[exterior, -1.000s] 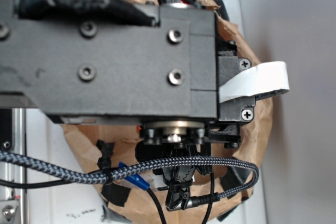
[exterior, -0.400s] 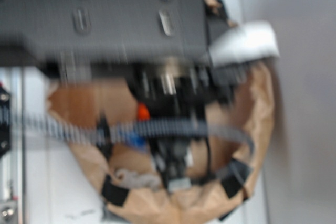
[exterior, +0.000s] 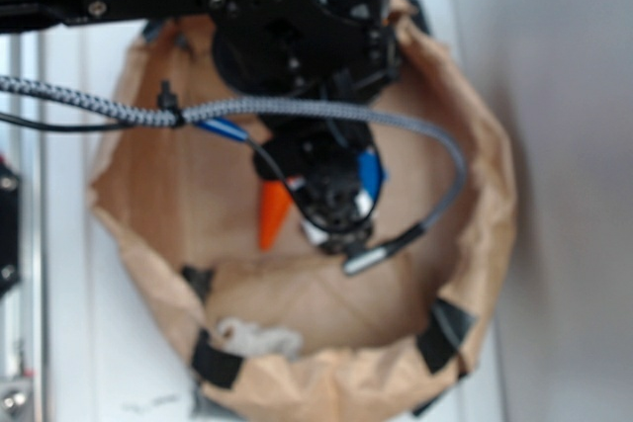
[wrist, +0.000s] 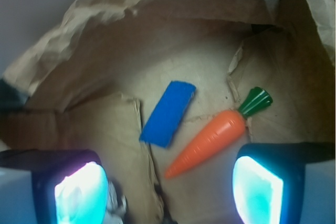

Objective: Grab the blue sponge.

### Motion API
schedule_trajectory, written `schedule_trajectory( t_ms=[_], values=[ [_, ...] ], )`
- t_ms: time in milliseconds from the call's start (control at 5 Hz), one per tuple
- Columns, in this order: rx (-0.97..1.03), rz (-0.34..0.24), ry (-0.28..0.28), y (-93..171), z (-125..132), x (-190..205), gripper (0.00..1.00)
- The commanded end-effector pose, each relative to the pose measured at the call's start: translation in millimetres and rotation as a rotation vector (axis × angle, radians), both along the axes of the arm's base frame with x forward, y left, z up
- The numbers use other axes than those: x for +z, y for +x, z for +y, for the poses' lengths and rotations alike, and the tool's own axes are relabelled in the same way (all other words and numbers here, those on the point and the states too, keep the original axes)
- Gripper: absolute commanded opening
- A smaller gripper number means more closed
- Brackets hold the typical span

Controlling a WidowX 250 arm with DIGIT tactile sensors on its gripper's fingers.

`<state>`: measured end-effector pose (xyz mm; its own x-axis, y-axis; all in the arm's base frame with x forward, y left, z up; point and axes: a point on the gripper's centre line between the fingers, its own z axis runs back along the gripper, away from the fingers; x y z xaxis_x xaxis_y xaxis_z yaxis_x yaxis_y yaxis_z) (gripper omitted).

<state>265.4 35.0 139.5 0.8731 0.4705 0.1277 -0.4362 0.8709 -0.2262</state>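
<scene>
The blue sponge, a small flat bright-blue block, is seen in the wrist view lying on the brown paper floor of a crumpled paper bag; it is tilted, its long axis running from lower left to upper right; nothing is gripping it. Just beside it, to its right and apart from it, an orange toy carrot with a green top is laid at a similar slant. The claw is held above the bag floor with its two pads spread wide apart, one at each lower corner of the wrist view, empty; the sponge is framed between them and a little ahead, clear of both pads. In the blurred exterior view the sponge shows only as a blue sliver beside the dark claw, and the carrot as an orange wedge on the other side. The step in hand is judged to be the approach; a descent is called for next, with the pads turned to straddle the sponge's narrow width, the carrot being kept outside the closing pads.
</scene>
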Motion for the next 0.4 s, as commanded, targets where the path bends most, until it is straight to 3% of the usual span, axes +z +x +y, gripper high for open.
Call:
schedule_trajectory(
  t_ms=[0,200],
  values=[
    [0.052,-0.045,0.076,17.6,-20.9,-11.4,1.0],
    [0.063,-0.052,0.109,19.8,-28.4,-25.1,1.0]
  ],
)
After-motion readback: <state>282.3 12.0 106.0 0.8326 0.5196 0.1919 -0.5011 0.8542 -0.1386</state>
